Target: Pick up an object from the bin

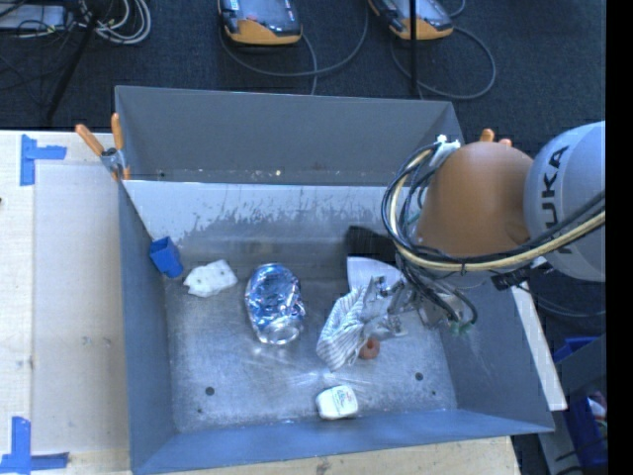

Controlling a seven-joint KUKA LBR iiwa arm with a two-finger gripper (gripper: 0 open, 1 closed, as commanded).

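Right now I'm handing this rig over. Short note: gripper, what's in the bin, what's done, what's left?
Gripper: low in the right half of the bin, at the striped grey-white cloth; a small reddish piece lies just beside it. Whether it has a grip cannot be seen.
Other things: crumpled clear plastic container mid-bin; white lump and blue block at left; small white piece by the front wall.
Done: arm is in the bin at the cloth.
Left: confirm the grasp, lift one thing out.

Dark carpeted floor (178,67) carries looped cables (117,10) and two orange-edged devices (259,15).
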